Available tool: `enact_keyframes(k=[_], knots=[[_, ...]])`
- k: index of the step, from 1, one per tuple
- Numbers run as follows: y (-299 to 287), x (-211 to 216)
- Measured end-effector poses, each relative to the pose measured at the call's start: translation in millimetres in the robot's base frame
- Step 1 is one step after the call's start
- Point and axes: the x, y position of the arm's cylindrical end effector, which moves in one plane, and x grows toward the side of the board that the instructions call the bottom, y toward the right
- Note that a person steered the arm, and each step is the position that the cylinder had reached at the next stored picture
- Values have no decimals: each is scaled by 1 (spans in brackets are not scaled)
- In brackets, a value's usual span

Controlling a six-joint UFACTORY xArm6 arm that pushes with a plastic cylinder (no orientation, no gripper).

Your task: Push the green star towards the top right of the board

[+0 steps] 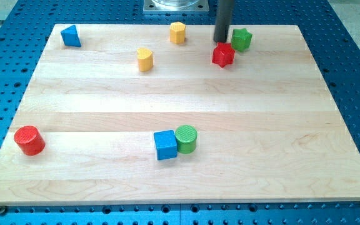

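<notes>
The green star point(242, 39) sits near the view's top, right of centre, on the wooden board point(292, 125). A red star point(223, 55) lies just below and to its left, close to it. My tip point(221, 40) comes down from the view's top and ends just left of the green star and right above the red star, close to both.
A yellow hexagonal block point(177, 32) and a yellow heart-like block point(144, 59) lie to the left of my tip. A blue triangle point(71, 36) is at top left. A red cylinder point(29, 139) is at bottom left. A blue cube point(165, 144) touches a green cylinder point(185, 138) at bottom centre.
</notes>
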Motion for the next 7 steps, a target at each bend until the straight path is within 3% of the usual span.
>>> enact_keyframes(k=[2,3,5,7], knots=[[27,44],[83,22],[58,-19],[58,-28]])
